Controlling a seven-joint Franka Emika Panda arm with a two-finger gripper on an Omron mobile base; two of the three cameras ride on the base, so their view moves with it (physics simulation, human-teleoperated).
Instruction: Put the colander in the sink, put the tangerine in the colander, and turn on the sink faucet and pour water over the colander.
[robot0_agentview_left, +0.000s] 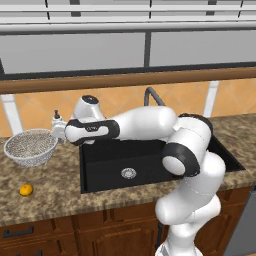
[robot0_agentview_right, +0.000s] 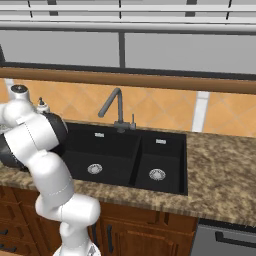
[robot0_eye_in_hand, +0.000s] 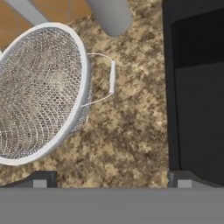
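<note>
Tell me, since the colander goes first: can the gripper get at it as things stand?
Probably yes. The open gripper hovers over bare counter beside the colander, whose wire handle faces it. Nothing lies between; the tangerine sits well off.

No text, label, brand, number or sign can be read on anything here.

- Round white-grey mesh colander (robot0_eye_in_hand: 41, 92) with pale rim sits on the brown speckled granite counter (robot0_eye_in_hand: 131, 135), wire handle toward the sink.
- Black rectangular sink (robot0_eye_in_hand: 197, 96) lies along the counter's edge, apart from the colander.
- Gripper (robot0_eye_in_hand: 112, 181) fingertips (robot0_eye_in_hand: 40, 180) spread wide over bare counter.
</note>
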